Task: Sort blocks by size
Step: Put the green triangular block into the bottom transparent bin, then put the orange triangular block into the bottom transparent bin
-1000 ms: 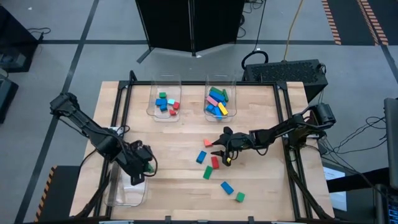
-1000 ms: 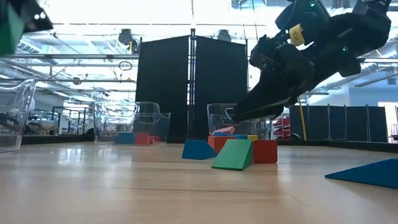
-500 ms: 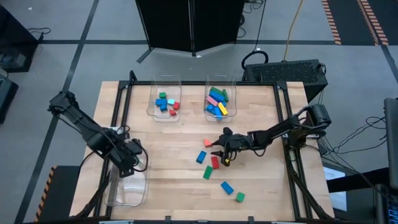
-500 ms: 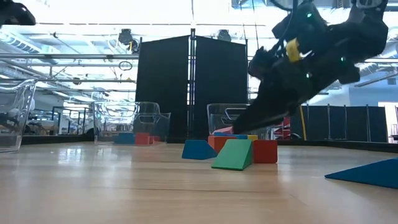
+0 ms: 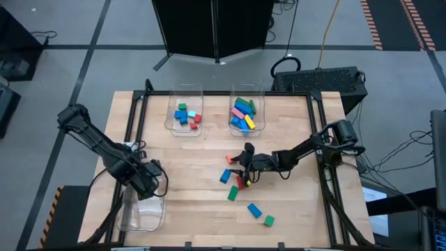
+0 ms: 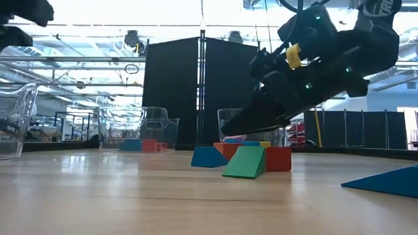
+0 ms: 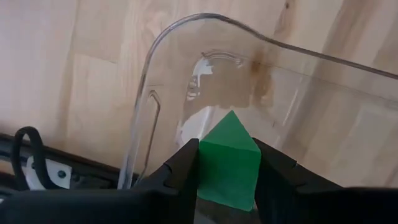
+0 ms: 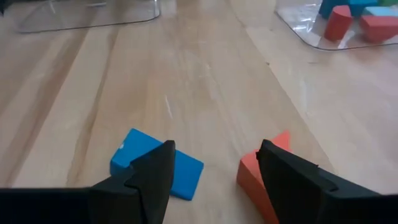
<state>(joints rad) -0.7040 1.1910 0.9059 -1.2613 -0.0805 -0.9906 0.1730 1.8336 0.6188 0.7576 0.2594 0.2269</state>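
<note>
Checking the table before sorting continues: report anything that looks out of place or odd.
Nothing damaged. Loose blocks lie scattered mid-table at mixed angles, unsorted. The left gripper holds a green block over the near clear bin.

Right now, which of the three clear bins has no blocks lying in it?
The near-left bin under the left gripper, which holds a green block above it; both far bins hold blocks.

The left arm reaches in from the left edge, elbow bent, its left gripper (image 5: 148,183) low near the front-left corner, jaws clamped on a green block (image 7: 228,160). The right arm stretches leftward toward mid-bench, its right gripper (image 5: 242,167) angled down, jaws spread and empty.
</note>
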